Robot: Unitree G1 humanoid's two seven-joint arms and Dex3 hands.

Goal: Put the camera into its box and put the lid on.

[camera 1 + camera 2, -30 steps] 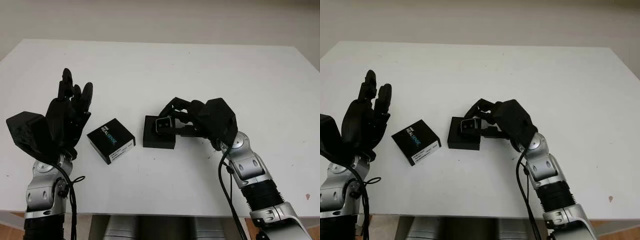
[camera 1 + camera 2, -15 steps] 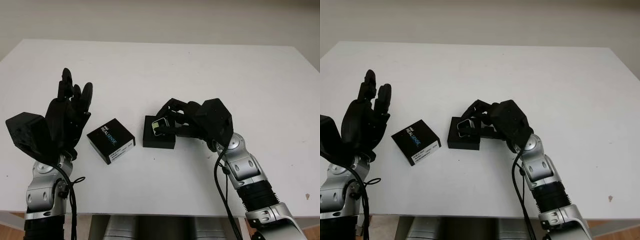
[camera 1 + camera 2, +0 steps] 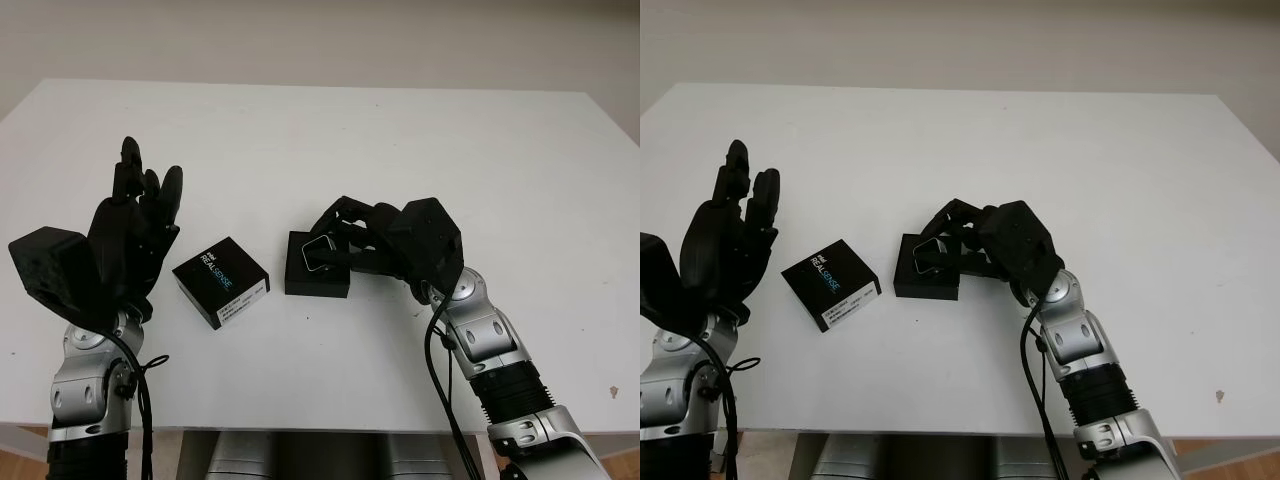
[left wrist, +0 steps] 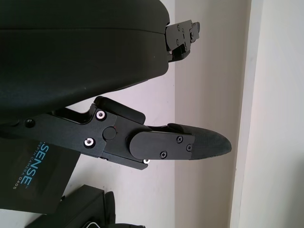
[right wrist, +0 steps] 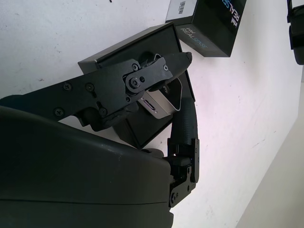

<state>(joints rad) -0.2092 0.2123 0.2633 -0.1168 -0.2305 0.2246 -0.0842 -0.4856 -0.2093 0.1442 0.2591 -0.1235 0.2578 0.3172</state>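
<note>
Over the box (image 3: 317, 266) mid-table (image 3: 400, 140), my right hand (image 3: 375, 245) grips the camera (image 3: 322, 251); lid (image 3: 220, 281) just beside; left hand (image 3: 125, 240) raised, open | right wrist: fingers (image 5: 142, 76) clamp camera above open box, not yet seated; I should level it, then lower straight.

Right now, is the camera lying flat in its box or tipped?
Tipped: the right hand grips the camera on edge, slanting over the open box.
</note>
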